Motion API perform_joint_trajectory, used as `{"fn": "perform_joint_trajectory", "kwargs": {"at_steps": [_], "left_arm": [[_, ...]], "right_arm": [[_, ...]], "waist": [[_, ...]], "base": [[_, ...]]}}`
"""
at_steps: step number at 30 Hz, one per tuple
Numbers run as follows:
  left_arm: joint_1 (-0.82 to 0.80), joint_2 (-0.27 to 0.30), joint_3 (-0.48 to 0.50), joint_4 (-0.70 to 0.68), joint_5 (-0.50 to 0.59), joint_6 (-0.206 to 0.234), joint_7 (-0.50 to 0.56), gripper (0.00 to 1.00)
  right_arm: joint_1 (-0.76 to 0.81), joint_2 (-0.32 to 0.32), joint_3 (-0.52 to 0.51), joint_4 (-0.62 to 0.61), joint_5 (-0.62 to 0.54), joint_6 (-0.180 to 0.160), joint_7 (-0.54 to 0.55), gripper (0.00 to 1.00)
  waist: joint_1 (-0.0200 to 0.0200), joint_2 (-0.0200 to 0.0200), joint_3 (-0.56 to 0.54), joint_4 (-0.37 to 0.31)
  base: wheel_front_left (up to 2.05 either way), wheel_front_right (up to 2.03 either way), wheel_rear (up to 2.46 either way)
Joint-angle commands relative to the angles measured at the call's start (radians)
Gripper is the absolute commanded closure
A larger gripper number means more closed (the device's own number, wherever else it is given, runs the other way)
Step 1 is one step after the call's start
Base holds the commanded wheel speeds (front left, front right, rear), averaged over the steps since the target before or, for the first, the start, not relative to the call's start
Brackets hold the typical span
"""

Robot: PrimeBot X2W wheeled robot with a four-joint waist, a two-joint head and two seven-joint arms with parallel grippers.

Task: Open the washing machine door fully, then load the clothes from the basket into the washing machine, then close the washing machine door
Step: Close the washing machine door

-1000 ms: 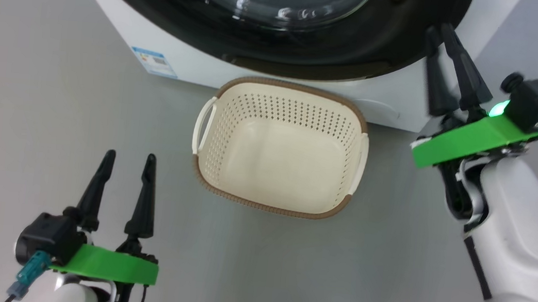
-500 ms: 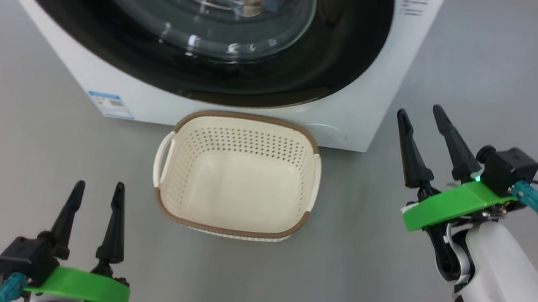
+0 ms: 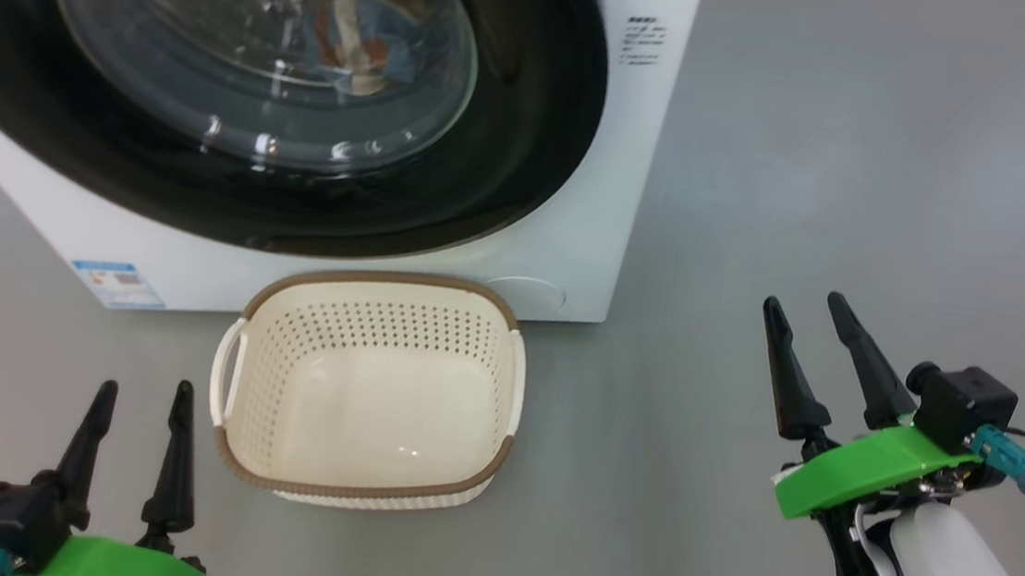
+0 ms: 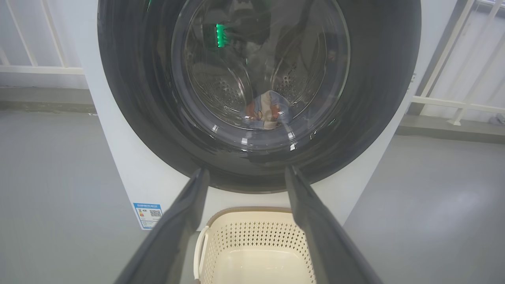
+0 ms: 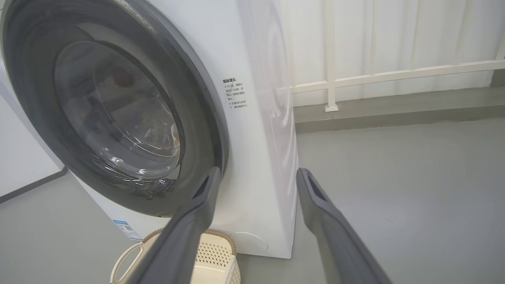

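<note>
left gripper: your fingers stood wide apart, holding nothing, low and left of the basket.
right gripper: likewise spread and empty, off to the right of the washing machine.
basket: on the floor just before the machine, nothing in it.
clothes: inside the drum, seen through the glass.
washing machine door: appeared shut against the front.
step in hand: probably finishing; check the door latched, and withdraw clear of the basket.
direction: door faced you; basket mouth up, long axis along the machine's front.
</note>
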Motion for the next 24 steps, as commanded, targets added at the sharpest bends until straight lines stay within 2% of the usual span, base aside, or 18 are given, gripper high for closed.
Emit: {"fn": "perform_joint_trajectory", "kwargs": {"at_steps": [1, 13, 24], "left_arm": [[-0.002, 0.026, 0.042, -0.015, 0.010, -0.002, -0.006, 0.00], [0.037, 0.030, 0.077, -0.009, 0.024, -0.002, -0.006, 0.00], [0.058, 0.025, 0.115, 0.002, 0.043, -0.002, -0.006, 0.00]], "right_arm": [[0.015, 0.004, 0.010, -0.026, 0.009, 0.000, -0.002, 0.00], [0.091, -0.001, -0.009, -0.033, 0.011, 0.000, -0.002, 0.00], [0.131, -0.006, -0.024, -0.045, 0.012, 0.000, -0.002, 0.00]], "waist": [[0.0000, 0.0000, -0.036, -0.038], [0.0000, 0.0000, -0.084, -0.098], [0.0000, 0.0000, -0.108, -0.126]], "base": [[0.00, 0.00, 0.00], [0.00, 0.00, 0.00], [0.00, 0.00, 0.00]]}}
